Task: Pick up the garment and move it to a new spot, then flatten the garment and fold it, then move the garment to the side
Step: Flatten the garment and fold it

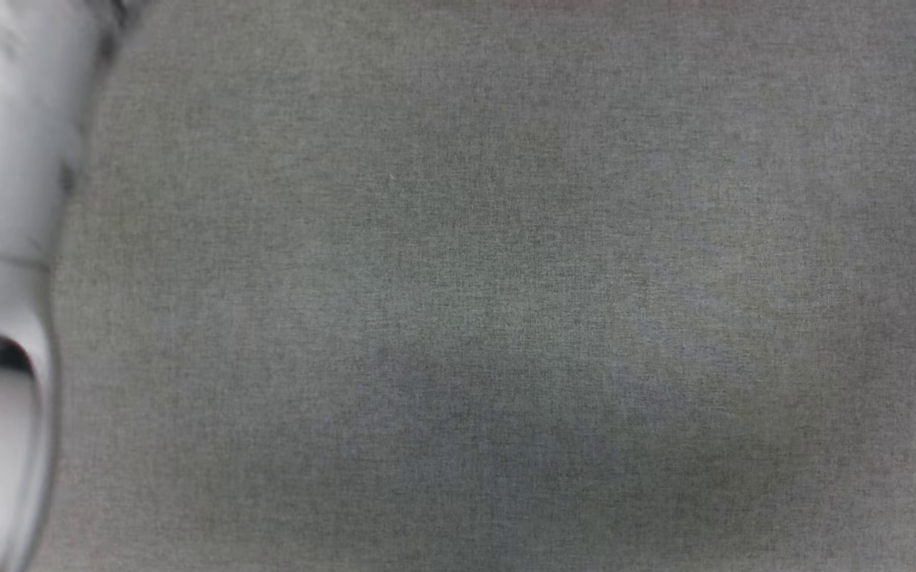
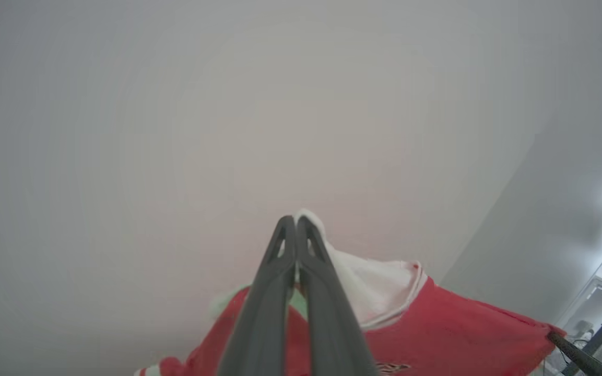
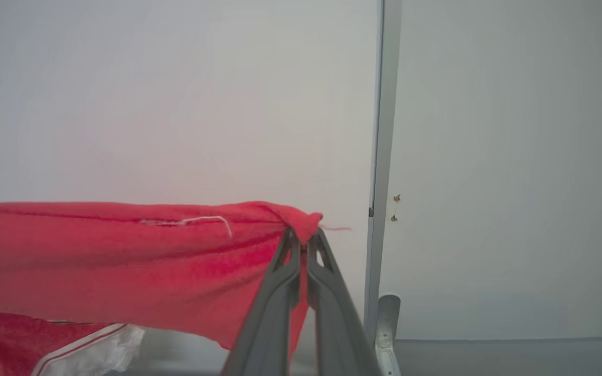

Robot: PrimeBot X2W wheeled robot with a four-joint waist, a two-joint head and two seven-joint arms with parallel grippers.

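Garment (image 3: pixel 97 250) pinched by left pincer (image 2: pixel 295 222), right pincer (image 3: pixel 303 235); wall (image 3: pixel 175 104) behind

My right gripper (image 3: pixel 303 239) is pinched tight on a bunched red edge of the garment (image 3: pixel 123 256). The cloth stretches taut toward this view's left, with white striped trim low down. Behind it stands a pale wall (image 3: pixel 488 156) with a vertical metal strip (image 3: pixel 382 130).

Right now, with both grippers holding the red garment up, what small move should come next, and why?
Probably lower the garment onto the grey surface without letting go. The left gripper is shut on its white edge and the right gripper on a red corner, so it hangs stretched between them in the air, not yet laid down.
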